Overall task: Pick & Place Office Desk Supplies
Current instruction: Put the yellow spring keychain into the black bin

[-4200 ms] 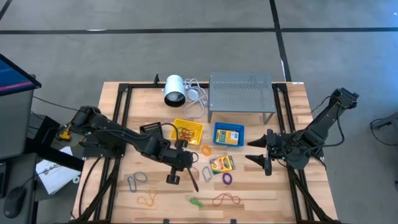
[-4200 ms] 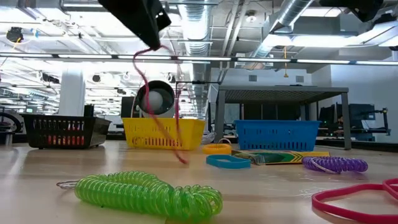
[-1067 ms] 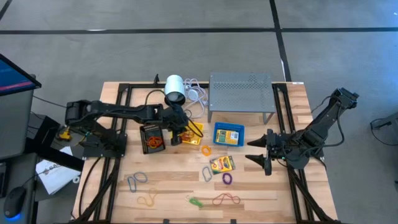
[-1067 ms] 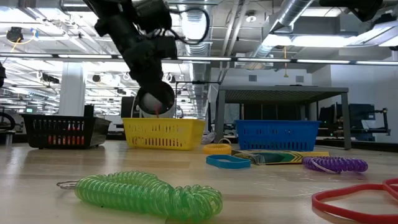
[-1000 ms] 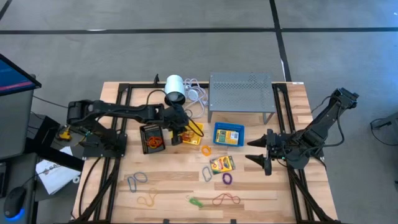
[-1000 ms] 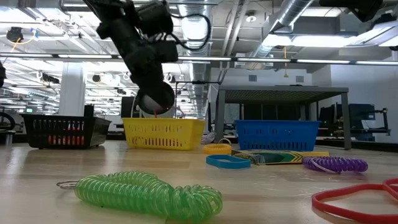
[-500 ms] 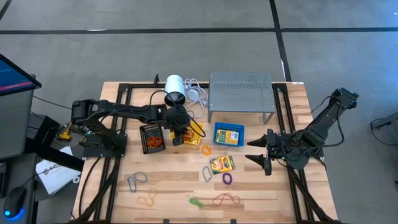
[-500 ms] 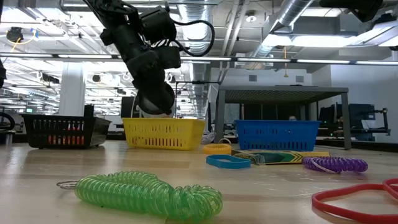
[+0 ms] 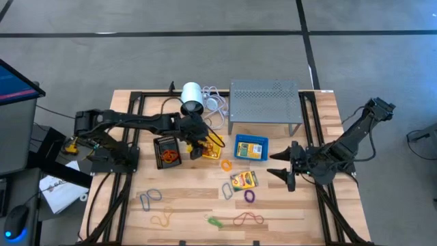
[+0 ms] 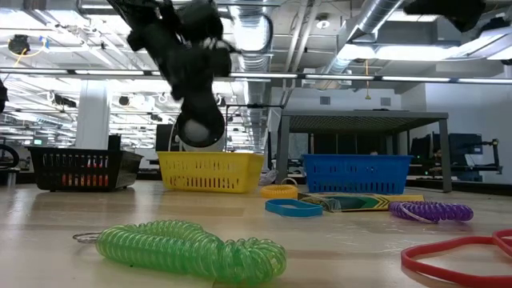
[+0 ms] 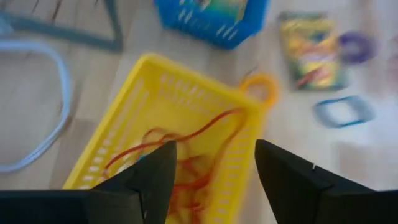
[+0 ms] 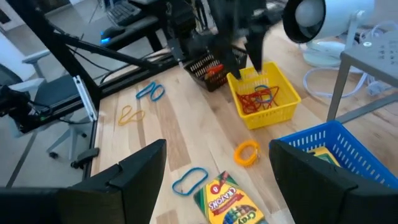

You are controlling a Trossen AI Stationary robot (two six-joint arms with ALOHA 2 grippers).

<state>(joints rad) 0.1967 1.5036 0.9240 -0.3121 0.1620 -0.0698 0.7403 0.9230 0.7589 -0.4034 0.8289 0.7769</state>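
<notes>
Grey concrete floor is surrounding the wooden table (image 9: 184, 205), which is carrying three small baskets in a row: a black basket (image 9: 167, 151) at the left, a yellow basket (image 9: 213, 142) in the middle and a blue basket (image 9: 251, 147) at the right. Red and orange rubber bands (image 11: 186, 167) are lying tangled inside the yellow basket. The left gripper (image 9: 199, 145) is hanging just above that basket's left edge with its fingers (image 11: 149, 180) standing apart and nothing between them. One crayon box (image 9: 250, 148) is sitting in the blue basket, and another crayon box (image 9: 243, 180) is lying flat on the table nearer the front. An orange ring (image 9: 226, 165) is resting just beside the yellow basket; a blue loop (image 9: 227, 190) and a purple coil (image 9: 249, 196) are lying by the loose crayon box. Along the front edge a green coil (image 10: 192, 250), a red band (image 9: 247, 219), a yellow band (image 9: 162, 219) and blue loops (image 9: 150, 198) are scattered. The right gripper (image 9: 285, 172) is waiting over the table's right side, fingers wide and holding nothing.
</notes>
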